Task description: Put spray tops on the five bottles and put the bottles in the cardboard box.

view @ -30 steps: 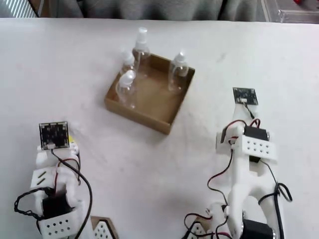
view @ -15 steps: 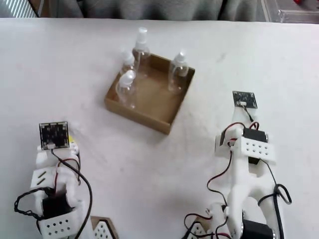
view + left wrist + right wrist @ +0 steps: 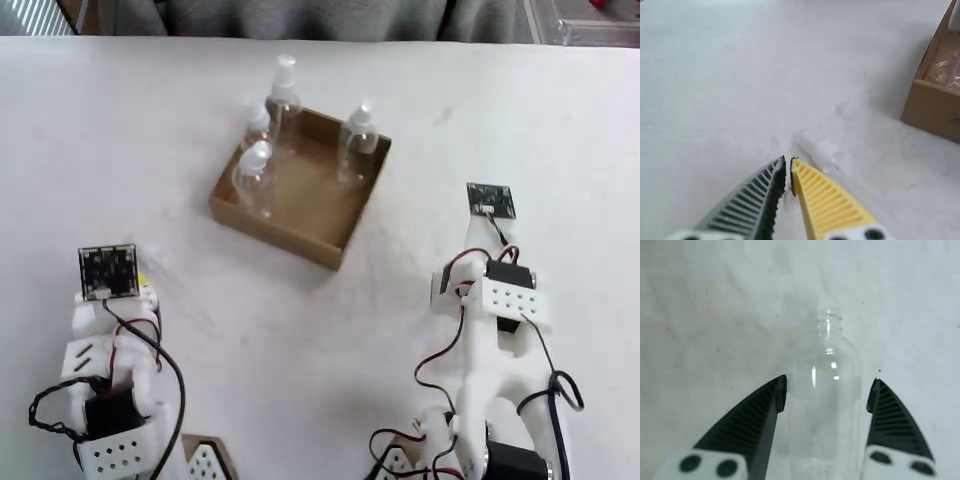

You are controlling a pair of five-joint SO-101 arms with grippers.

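Observation:
A clear bottle (image 3: 824, 375) with no top on its neck lies on the white table between the black fingers of my right gripper (image 3: 827, 386). That gripper is open, with one finger close on each side of the bottle. My left gripper (image 3: 788, 162) is shut, its grey and yellow tips together just above the table. A clear spray top (image 3: 819, 149) lies a little beyond them. The cardboard box (image 3: 330, 238) sits mid-table holding several bottles with spray tops, one being the bottle (image 3: 358, 140) at its right corner.
The left arm (image 3: 107, 320) is at the near left and the right arm (image 3: 495, 310) at the near right, both short of the box. The box's corner (image 3: 935, 102) shows in the left wrist view. Bare white table lies between the arms.
The right arm has drawn back slightly toward the near edge of the table. The left arm and the box with its bottles have not moved.

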